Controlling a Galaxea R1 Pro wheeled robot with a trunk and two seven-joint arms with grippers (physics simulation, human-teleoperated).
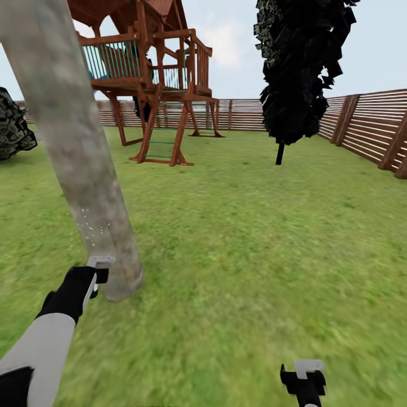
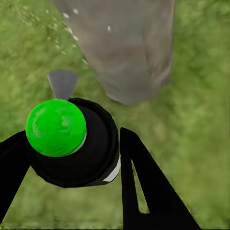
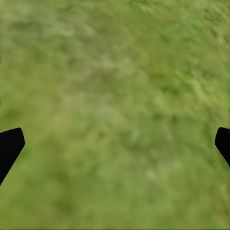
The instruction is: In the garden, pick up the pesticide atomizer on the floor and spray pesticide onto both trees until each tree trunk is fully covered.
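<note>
Squeezing the spray bottle (image 2: 72,143) tight, the left gripper (image 2: 67,158) points it at the tree trunk (image 1: 73,152) close by, while the right gripper (image 3: 115,143) hangs wide open over grass (image 3: 115,72).

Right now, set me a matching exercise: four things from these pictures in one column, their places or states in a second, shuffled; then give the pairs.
Things:
1. pale grey-brown mottled tree trunk
2. dark bottle with round green top
3. right hand
4. red-brown wooden play tower

Places or states:
A. open over bare grass
B. far across the lawn, before the slatted fence
C. held between the left hand's fingers
D. just ahead of the left hand, dotted with whitish specks

Pairs: 1-D, 2-C, 3-A, 4-B
</note>
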